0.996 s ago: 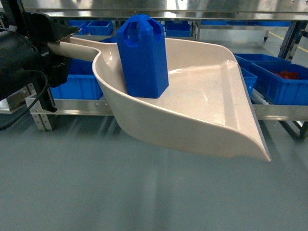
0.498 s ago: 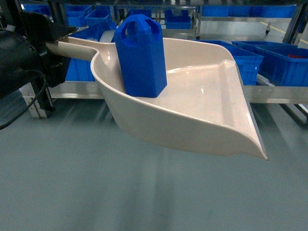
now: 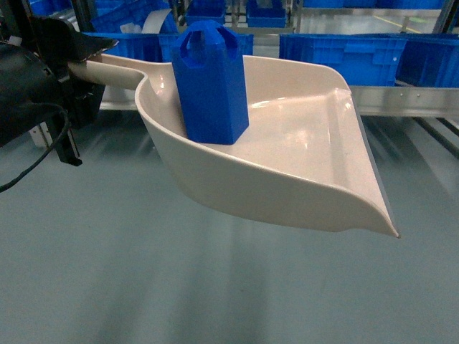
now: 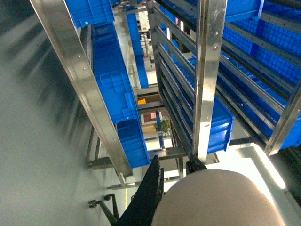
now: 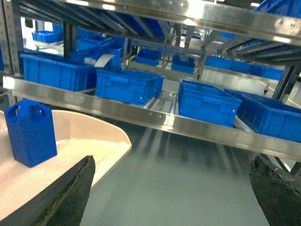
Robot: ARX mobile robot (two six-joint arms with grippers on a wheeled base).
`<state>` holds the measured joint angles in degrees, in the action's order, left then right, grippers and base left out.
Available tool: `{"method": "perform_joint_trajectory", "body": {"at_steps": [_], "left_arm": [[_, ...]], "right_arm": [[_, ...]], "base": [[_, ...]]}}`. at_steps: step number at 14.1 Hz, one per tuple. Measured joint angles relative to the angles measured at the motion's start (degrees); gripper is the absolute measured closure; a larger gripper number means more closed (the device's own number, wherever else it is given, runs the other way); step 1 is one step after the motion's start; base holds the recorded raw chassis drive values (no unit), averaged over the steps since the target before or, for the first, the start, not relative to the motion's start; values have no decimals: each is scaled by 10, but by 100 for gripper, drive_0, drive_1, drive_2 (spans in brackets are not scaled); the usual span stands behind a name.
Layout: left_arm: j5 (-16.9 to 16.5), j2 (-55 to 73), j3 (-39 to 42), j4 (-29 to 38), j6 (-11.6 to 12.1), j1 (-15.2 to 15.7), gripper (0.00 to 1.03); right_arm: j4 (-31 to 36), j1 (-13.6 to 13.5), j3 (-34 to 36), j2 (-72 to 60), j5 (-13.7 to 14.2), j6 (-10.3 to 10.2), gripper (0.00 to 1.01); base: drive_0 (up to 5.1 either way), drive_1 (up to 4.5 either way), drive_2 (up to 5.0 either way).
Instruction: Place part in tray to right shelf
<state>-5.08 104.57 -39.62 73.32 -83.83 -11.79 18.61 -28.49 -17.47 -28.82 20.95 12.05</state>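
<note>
The blue part (image 3: 211,82) stands upright in the back of the beige tray (image 3: 308,165), which hangs in the air above the grey floor. My left gripper (image 3: 79,61) is shut on the tray's handle at the left of the head view. In the left wrist view the rounded handle (image 4: 216,200) sits between the black fingers (image 4: 150,188). The right wrist view shows the part (image 5: 30,132) and tray (image 5: 89,136) at the left. My right gripper (image 5: 174,188) is open over the floor with nothing in it. A steel rack shelf rail (image 5: 155,120) runs ahead.
Blue bins (image 5: 129,84) sit in rows on the rack shelves, with a roller track (image 5: 162,101) showing between two of them. Upper shelves (image 5: 188,19) hang overhead. A rail (image 3: 409,100) and blue bins (image 3: 337,54) lie behind the tray. Steel uprights (image 4: 207,75) stand near the left arm.
The rack and its bins have slid upward and sideways in the head view, with streaks of blur on the floor. The tray, the part and the left gripper keep their places in the view.
</note>
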Motion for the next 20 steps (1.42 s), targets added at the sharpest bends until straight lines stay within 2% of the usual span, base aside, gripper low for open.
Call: {"method": "perform_joint_trajectory", "body": {"at_steps": [2,10,20], "left_arm": [[0,0,0,-1,1,0,91],[0,0,1,-1,1,0,91],[-3,0,0,0,0,-2,91]], "right_arm": [[0,0,1,0,0,0,3],[0,0,1,0,0,0,3],[1,0,1,0,1,0,3]], "base": [[0,0,0],[267,215,-507],[20,414,-375]]}}
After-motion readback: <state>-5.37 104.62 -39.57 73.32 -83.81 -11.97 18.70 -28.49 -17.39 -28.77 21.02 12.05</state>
